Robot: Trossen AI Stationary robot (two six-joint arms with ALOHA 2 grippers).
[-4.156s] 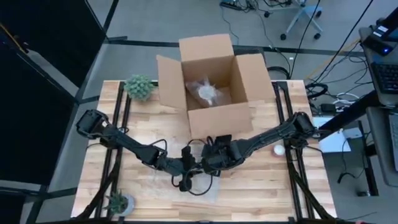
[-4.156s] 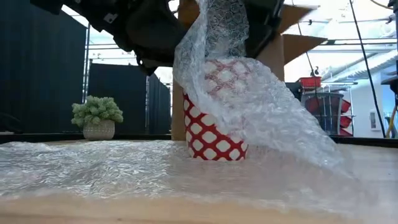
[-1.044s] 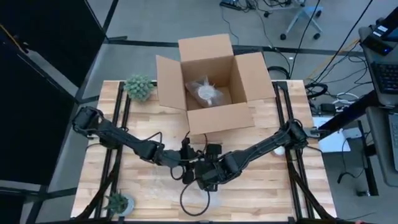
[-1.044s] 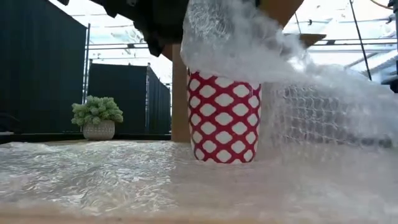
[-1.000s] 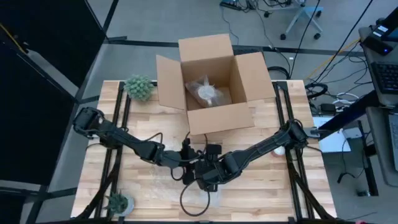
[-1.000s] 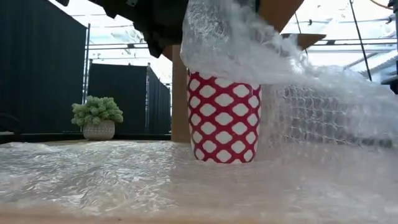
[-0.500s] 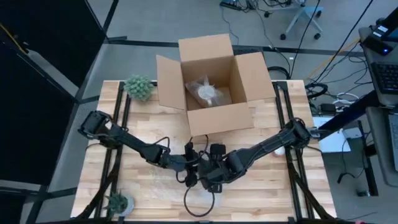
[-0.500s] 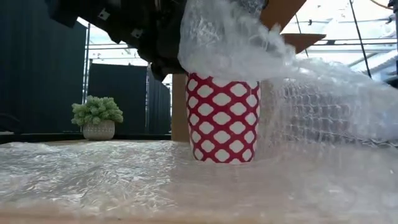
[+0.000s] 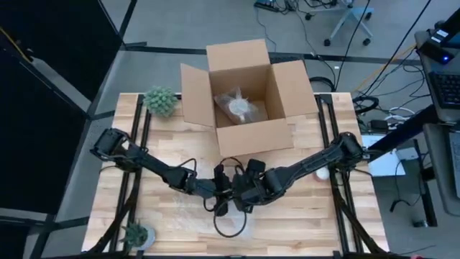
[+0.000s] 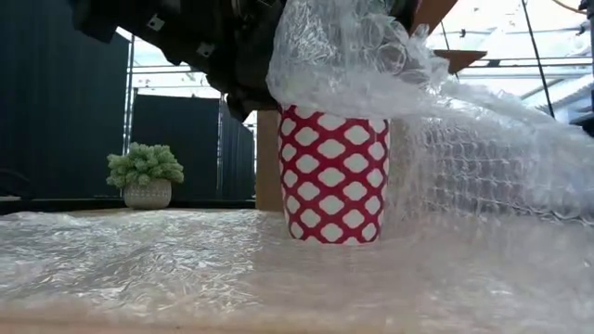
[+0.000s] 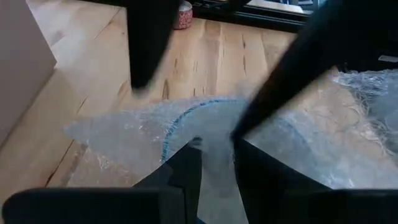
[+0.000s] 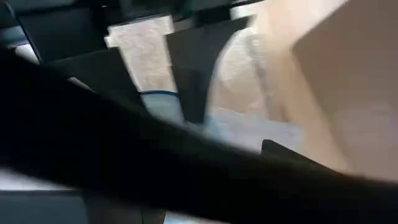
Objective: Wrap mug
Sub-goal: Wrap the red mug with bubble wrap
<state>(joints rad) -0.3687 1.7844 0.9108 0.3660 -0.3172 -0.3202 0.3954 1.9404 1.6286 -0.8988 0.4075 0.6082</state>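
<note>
Mug (image 10: 334, 176) under bubble wrap (image 10: 371, 65), left end effector (image 11: 214, 155) narrowly apart, right's state unclear

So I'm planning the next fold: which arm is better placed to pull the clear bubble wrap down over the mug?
Probably the right gripper: it appears bunched with the clear bubble wrap above the red-and-white lattice mug.
</note>
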